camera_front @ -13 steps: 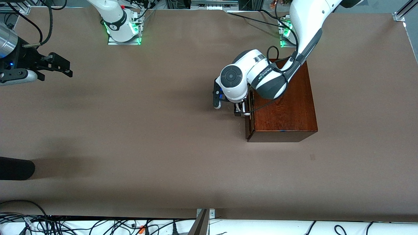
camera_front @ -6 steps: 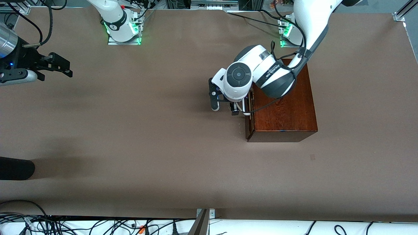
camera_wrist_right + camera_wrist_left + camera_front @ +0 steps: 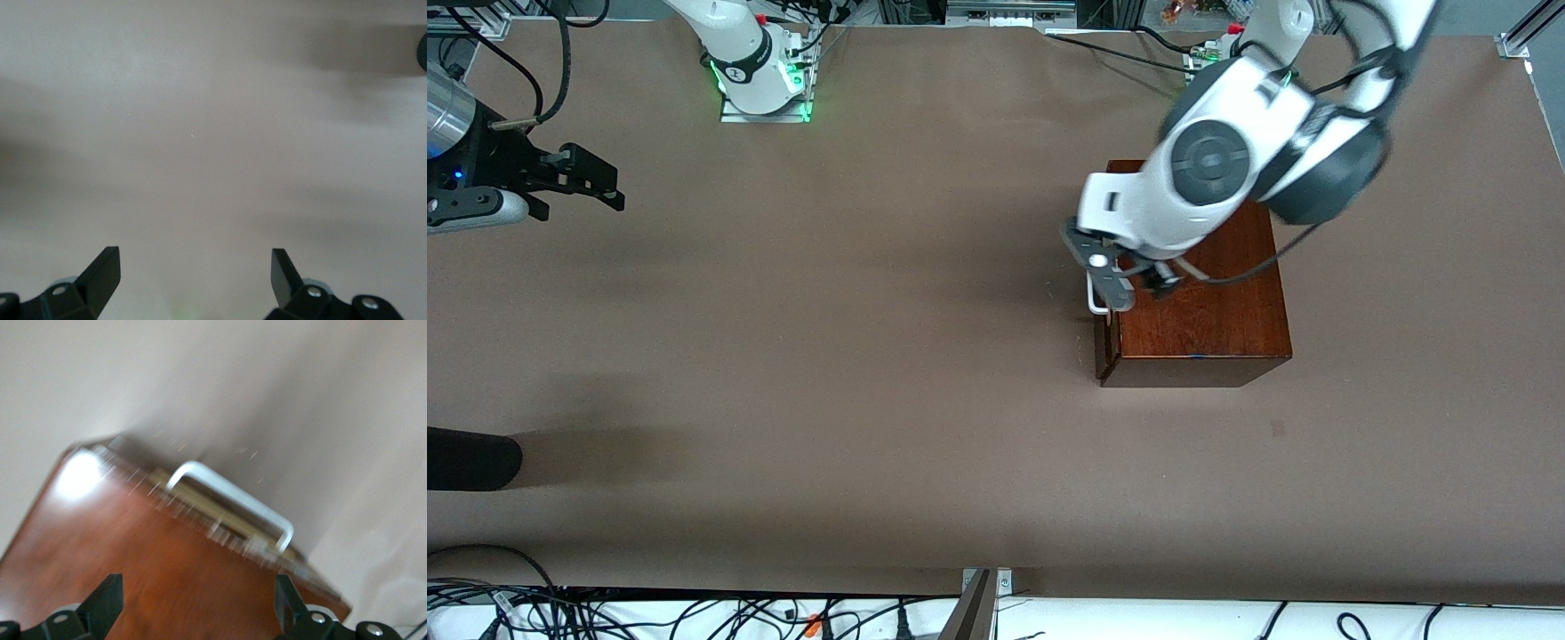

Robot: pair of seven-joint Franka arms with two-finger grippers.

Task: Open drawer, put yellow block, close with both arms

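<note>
The dark reddish-brown wooden box (image 3: 1209,302) stands toward the left arm's end of the table. Its drawer (image 3: 1105,342) faces the right arm's end and looks pushed in, with only a thin pale strip along its top edge. The white bar handle (image 3: 1096,300) (image 3: 230,503) is free. My left gripper (image 3: 1136,284) (image 3: 197,607) hangs open and empty over the box top, just above the drawer-side edge. My right gripper (image 3: 583,182) (image 3: 193,273) waits open over bare table at the right arm's end. The yellow block is out of view.
A black rounded object (image 3: 471,458) pokes in at the right arm's end, nearer the front camera. Cables (image 3: 694,613) lie along the table's front edge. The arm bases (image 3: 760,80) stand along the farthest edge. Brown table (image 3: 854,338) stretches between the grippers.
My left arm has lifted away from the drawer handle and swung up over the box top. The right arm has not moved.
</note>
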